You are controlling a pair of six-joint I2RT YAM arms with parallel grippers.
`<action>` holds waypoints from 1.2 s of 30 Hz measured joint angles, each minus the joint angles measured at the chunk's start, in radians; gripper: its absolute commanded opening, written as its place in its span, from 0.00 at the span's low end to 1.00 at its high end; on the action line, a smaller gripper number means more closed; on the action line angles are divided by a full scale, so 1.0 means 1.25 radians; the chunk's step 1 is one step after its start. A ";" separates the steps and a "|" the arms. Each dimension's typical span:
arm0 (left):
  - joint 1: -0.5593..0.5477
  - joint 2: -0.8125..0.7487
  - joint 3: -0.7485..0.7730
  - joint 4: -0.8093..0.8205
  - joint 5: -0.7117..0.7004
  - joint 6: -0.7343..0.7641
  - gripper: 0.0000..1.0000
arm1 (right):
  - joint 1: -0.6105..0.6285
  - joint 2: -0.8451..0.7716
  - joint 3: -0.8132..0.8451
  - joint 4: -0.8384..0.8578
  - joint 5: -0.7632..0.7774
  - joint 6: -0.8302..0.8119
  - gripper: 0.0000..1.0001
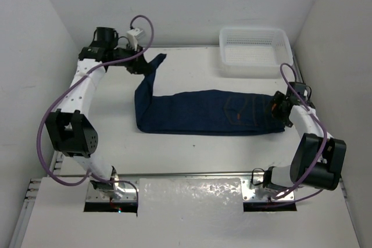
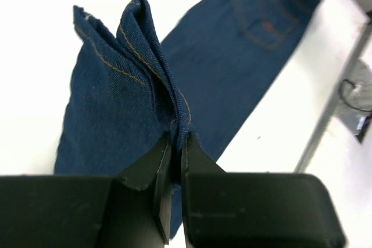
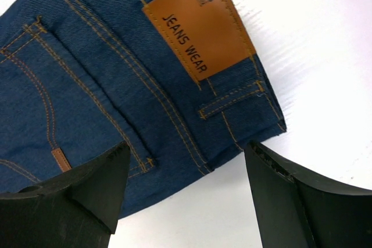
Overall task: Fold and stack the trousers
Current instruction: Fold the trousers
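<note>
Overhead first: trousers (image 1: 203, 111) lie lengthwise across the middle of the white desk (image 1: 192, 155), folded leg on leg into one long band. Waist is at the right, leg end at the left. At the left the legs turn toward the far edge and rise to the left tool (image 1: 141, 67), which pinches the hem. Right tool (image 1: 280, 108) sits at the waist end, right at the edge of the denim; its grip is not readable from this height. White mesh basket (image 1: 254, 50) stands at the far right corner, apart from the trousers.

Left wrist view: left tool (image 2: 176, 143) is clenched on the trousers (image 2: 110, 108). Both black fingers (image 2: 148, 166) squeeze a bunched fold of the hem, with orange stitching along the creases. Cloth fans upward from the pinch. The rest of the leg stretches to the upper right over the desk (image 2: 273, 120), a back pocket showing far up.

Right wrist view: right tool (image 3: 187, 146) is released, jaws spread wide apart. Waist corner of the trousers (image 3: 104, 68) lies flat on the desk (image 3: 314, 56) beneath the gap. Tan leather patch (image 3: 197, 27) reading JEANS WEAR sits on the waistband, with a belt loop (image 3: 229, 104) just below it and a small brown tab (image 3: 58, 159) on the pocket at picture-left. One finger overlaps the denim in the picture, the other bare desk; cannot tell whether either touches.
</note>
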 measured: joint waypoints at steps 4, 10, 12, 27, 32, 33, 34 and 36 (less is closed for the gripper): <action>-0.089 0.025 0.024 0.048 0.005 -0.043 0.00 | 0.005 0.009 0.000 0.011 -0.005 -0.009 0.77; -0.187 0.071 0.021 0.068 -0.002 -0.082 0.00 | 0.005 0.038 0.000 0.012 -0.023 -0.016 0.77; -0.215 0.072 0.006 0.077 -0.008 -0.092 0.00 | 0.005 0.038 0.000 0.015 -0.031 -0.018 0.77; -0.396 0.145 -0.077 0.277 -0.152 -0.231 0.00 | 0.005 0.026 -0.017 0.026 -0.043 -0.029 0.77; -0.436 0.187 -0.106 0.325 -0.197 -0.253 0.09 | 0.005 0.010 -0.029 0.027 -0.043 -0.029 0.77; -0.445 0.196 -0.108 0.329 -0.200 -0.252 0.19 | 0.005 0.009 -0.029 0.028 -0.043 -0.029 0.77; -0.454 0.208 -0.108 0.334 -0.200 -0.251 0.30 | 0.005 0.008 -0.029 0.029 -0.044 -0.029 0.77; -0.472 0.230 -0.108 0.340 -0.195 -0.242 0.97 | 0.005 0.007 -0.029 0.030 -0.053 -0.029 0.77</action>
